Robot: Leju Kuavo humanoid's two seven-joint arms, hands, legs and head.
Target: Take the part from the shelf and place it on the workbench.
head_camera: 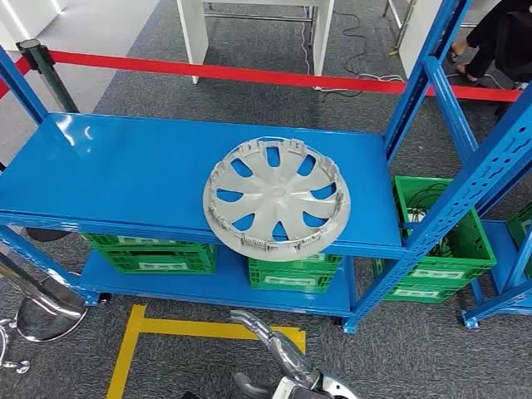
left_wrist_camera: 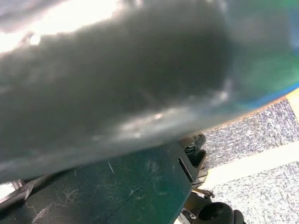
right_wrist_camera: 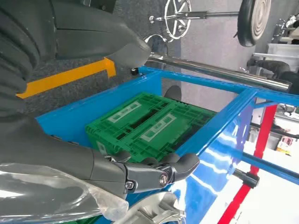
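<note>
The part is a silver wheel cover (head_camera: pixel 277 198) lying flat on the upper level of the blue shelf (head_camera: pixel 113 170), its near rim overhanging the front edge. My right hand (head_camera: pixel 279 345) is low in front of the shelf, below the cover and apart from it. In the right wrist view that hand (right_wrist_camera: pixel 141 172) has its fingers stretched out with nothing in them, and a bit of the cover's rim (right_wrist_camera: pixel 151 212) shows just past them. A blurred grey mass in the left wrist view is my left hand (left_wrist_camera: pixel 105 84), and how its fingers lie is unclear.
Green crates (head_camera: pixel 154 253) sit on the lower level, with another (head_camera: pixel 439 241) in the neighbouring bay at the right. Blue uprights (head_camera: pixel 433 208) frame the shelf's right end. A red barrier tape (head_camera: pixel 251 75) runs behind. Yellow floor tape (head_camera: pixel 131 341) and chrome stool bases (head_camera: pixel 37 307) lie nearby. A person (head_camera: pixel 495 37) sits at the far right.
</note>
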